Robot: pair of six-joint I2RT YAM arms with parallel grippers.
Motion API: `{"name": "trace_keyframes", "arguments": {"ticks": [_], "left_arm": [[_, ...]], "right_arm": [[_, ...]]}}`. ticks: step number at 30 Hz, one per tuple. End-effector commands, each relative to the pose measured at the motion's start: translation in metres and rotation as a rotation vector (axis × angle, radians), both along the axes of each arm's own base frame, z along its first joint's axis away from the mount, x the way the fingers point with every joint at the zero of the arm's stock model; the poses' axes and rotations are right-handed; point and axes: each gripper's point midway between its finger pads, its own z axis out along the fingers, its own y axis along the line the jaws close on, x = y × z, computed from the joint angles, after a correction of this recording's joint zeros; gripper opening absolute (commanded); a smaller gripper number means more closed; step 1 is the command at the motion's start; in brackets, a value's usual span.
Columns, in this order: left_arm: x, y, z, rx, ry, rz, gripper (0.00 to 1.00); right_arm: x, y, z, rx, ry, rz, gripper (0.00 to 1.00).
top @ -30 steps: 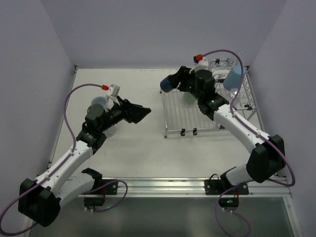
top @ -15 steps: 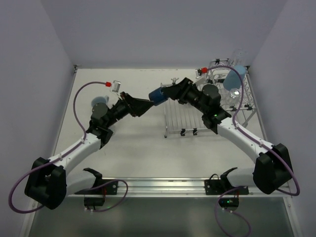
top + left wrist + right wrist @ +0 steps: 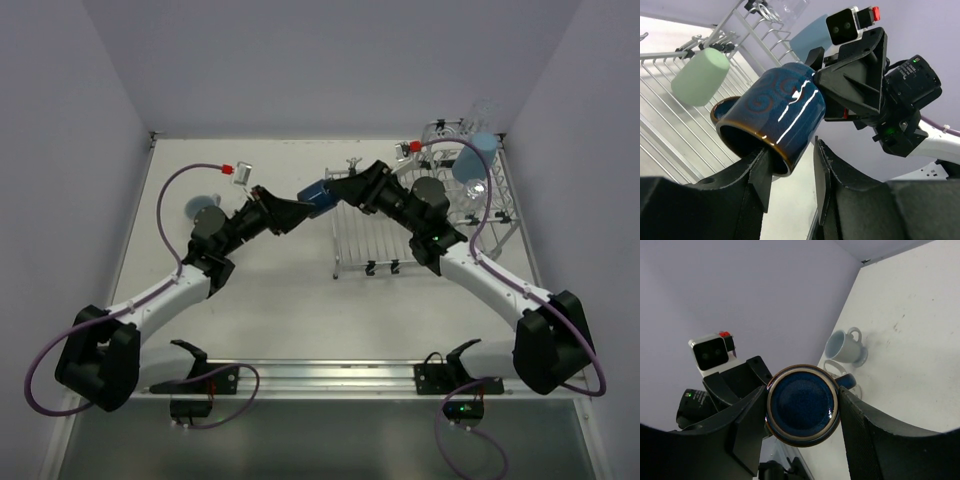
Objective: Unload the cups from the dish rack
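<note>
My right gripper (image 3: 332, 192) is shut on the base end of the dark blue handled mug (image 3: 317, 194), holding it sideways in the air left of the dish rack (image 3: 375, 240). In the right wrist view the mug's base (image 3: 802, 405) sits between the fingers. My left gripper (image 3: 298, 212) is open; in the left wrist view its jaws (image 3: 790, 175) straddle the mug's rim (image 3: 775, 115), one finger at the mouth. A pale green tumbler (image 3: 701, 76) lies on the rack (image 3: 670, 125). A light blue tumbler (image 3: 472, 158) is on the raised section.
Two pale handled cups stand on the table at the far left, near the left arm (image 3: 200, 205). A clear glass (image 3: 485, 108) is at the rack's back right corner. Walls close in the table on three sides.
My right arm has swung the dark blue mug left, off the rack. My left arm has reached right to meet it, and its open jaws are now at the mug's rim.
</note>
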Motion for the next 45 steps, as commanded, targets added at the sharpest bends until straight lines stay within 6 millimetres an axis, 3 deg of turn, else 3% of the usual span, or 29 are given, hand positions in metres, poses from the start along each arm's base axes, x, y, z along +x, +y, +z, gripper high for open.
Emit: {"name": "trace_keyframes", "arguments": {"ticks": [1,5,6,9,11,12,15,17,18,19,20,21,22,23,26,29,34,37,45], "left_arm": [[0.0,-0.002,0.038,-0.056,-0.119,-0.001,0.4],[0.007,0.0,0.043,-0.049,-0.142,0.037,0.26],[0.007,0.001,0.044,-0.044,-0.153,0.042,0.13],[0.014,0.006,0.044,-0.007,-0.156,0.097,0.0],[0.025,0.013,0.04,0.055,-0.101,0.169,0.0],[0.03,0.017,0.037,0.101,-0.105,0.2,0.0],[0.042,0.029,0.031,0.242,-0.071,0.276,0.0],[0.05,0.038,0.031,0.364,-0.021,0.318,0.0],[0.058,0.043,0.016,0.469,-0.006,0.332,0.0],[0.058,0.055,-0.01,0.591,0.09,0.357,0.0],[0.071,0.057,-0.004,0.657,0.077,0.368,0.0],[0.075,0.063,-0.011,0.723,0.108,0.38,0.0],[0.071,0.072,-0.032,0.82,0.183,0.37,0.0],[0.086,0.083,-0.037,0.906,0.196,0.426,0.0],[0.089,0.105,-0.071,1.081,0.305,0.453,0.0],[0.098,0.11,-0.113,1.208,0.401,0.406,0.0],[0.105,0.111,-0.127,1.272,0.443,0.385,0.0],[0.108,0.125,-0.14,1.369,0.491,0.409,0.0],[0.124,0.124,-0.156,1.428,0.501,0.392,0.0]], "right_arm": [[-0.01,0.004,0.03,0.1,-0.067,0.062,0.22],[-0.012,0.008,0.02,0.12,-0.034,0.095,0.22],[-0.011,0.01,0.016,0.12,-0.023,0.1,0.22],[-0.013,0.012,0.0,0.106,0.015,0.115,0.26],[-0.014,0.013,-0.006,0.094,0.024,0.123,0.37],[-0.014,0.012,-0.01,0.075,0.029,0.121,0.55],[-0.015,0.009,-0.017,-0.003,0.033,0.107,0.9],[-0.019,0.004,-0.014,-0.037,0.01,0.095,0.98],[-0.019,0.0,-0.018,-0.075,0.003,0.081,0.99],[-0.025,-0.005,-0.01,-0.084,-0.024,0.073,0.99],[-0.026,-0.008,-0.01,-0.101,-0.034,0.065,0.99],[-0.027,-0.013,-0.016,-0.145,-0.036,0.046,0.99],[-0.028,-0.016,-0.017,-0.164,-0.043,0.033,0.99],[-0.032,-0.022,-0.016,-0.197,-0.065,0.02,0.99],[-0.035,-0.03,-0.017,-0.239,-0.082,-0.005,0.99],[-0.041,-0.036,-0.018,-0.276,-0.097,-0.011,0.99],[-0.053,-0.048,-0.021,-0.324,-0.129,-0.027,0.99],[-0.06,-0.05,-0.017,-0.316,-0.15,-0.019,0.99],[-0.063,-0.049,-0.016,-0.321,-0.162,-0.011,0.99]]}}
